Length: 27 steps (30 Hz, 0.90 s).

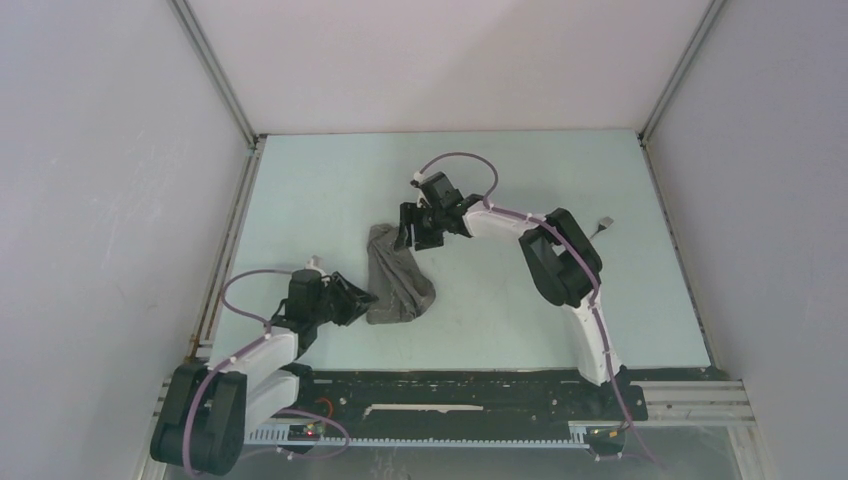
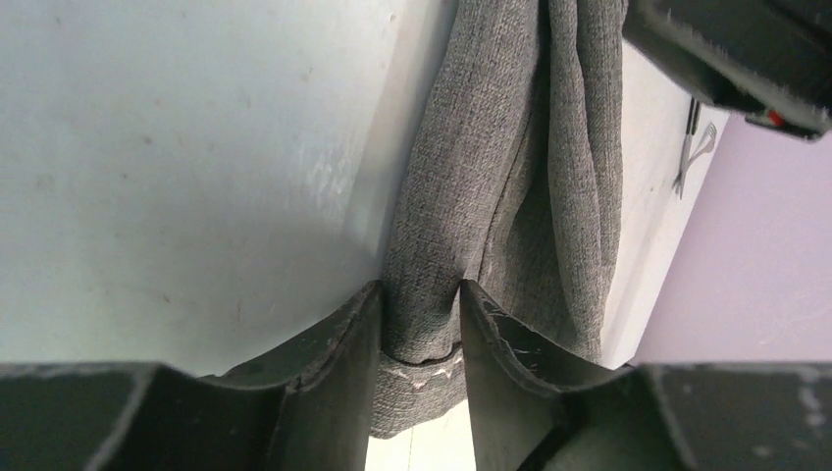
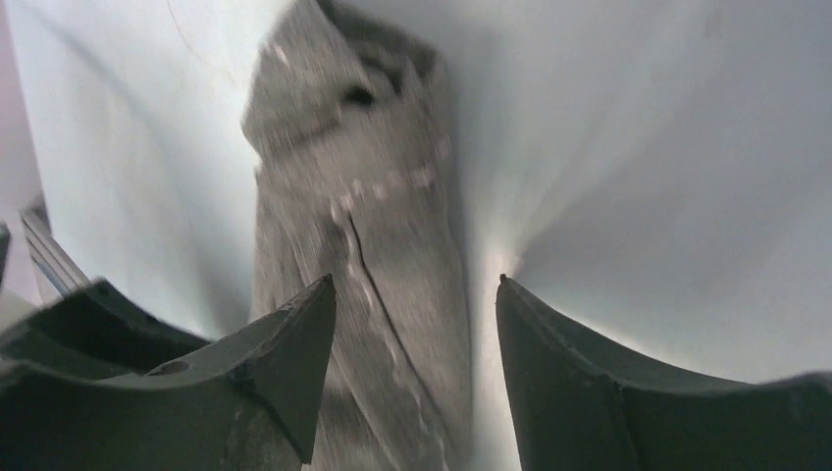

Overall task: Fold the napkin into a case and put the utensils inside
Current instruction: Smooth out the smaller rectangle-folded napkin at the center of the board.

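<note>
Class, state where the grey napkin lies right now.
Top view: the napkin lies bunched in a strip near the middle of the table, its near end at the left claw, its far end under the right claw.

Black wedge-fingered end effectors (image 2: 420, 294), white-and-black jointed arms (image 1: 590, 330), looping mauve cables (image 1: 455, 160) along each.

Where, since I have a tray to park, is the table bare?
Bare table: the far strip beyond the right gripper; the far left corner beyond the left arm; the near patch between napkin and right arm. Crowded: the middle, with left gripper and right gripper at the napkin's ends. The utensils lie by the right edge.
</note>
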Each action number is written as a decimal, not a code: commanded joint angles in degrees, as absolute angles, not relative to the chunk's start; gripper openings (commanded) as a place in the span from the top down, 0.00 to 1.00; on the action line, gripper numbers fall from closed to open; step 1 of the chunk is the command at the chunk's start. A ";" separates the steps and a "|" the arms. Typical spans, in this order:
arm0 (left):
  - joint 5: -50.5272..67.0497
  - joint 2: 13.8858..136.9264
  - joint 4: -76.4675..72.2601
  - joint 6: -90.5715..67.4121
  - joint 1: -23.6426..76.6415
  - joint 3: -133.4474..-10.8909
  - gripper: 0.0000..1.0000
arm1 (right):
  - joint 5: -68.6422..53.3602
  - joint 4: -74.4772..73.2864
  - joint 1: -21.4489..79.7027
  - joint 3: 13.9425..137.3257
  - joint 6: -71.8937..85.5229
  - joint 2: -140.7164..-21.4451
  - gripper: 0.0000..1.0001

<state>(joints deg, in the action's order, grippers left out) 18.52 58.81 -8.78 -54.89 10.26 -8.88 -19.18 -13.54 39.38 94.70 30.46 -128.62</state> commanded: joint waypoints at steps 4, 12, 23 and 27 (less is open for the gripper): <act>18.86 54.37 -5.81 -58.58 13.71 -4.08 0.58 | -23.99 -17.75 39.99 83.42 18.63 -113.66 0.24; 17.77 51.16 -2.94 -58.60 13.89 -3.85 0.59 | -26.66 -22.47 40.41 80.62 9.53 -109.22 0.29; 18.39 50.86 -2.64 -59.19 14.03 -3.26 0.61 | -20.87 -21.08 43.21 79.12 3.04 -110.54 0.47; 18.33 50.47 -2.72 -59.58 14.30 -3.03 0.62 | -20.04 -21.10 44.12 79.51 2.50 -111.63 0.51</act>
